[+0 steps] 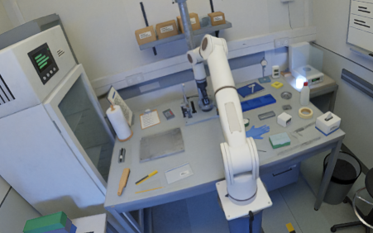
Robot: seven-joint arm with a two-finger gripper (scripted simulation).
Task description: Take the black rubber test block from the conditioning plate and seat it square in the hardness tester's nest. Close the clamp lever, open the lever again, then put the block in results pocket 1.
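The black rubber test block (205,102) sits low in the hardness tester's nest at the far middle of the bench, between the fingers of my gripper (205,100). The gripper hangs straight down over the nest and is open, holding nothing. The clamp lever (183,96) stands upright just left of the nest on the tester's base. The conditioning plate (161,143), a flat grey slab, lies empty nearer the front left of the bench. The blue results tray (258,102) with its pockets lies to the right of the tester; the arm hides its left end.
Behind the tester a post rises to a wall shelf (183,31) carrying several boxes. A paper towel roll (118,122) and a clipboard (149,119) stand left of the tester. A large chamber (32,115) flanks the bench's left side. Small items crowd the right half.
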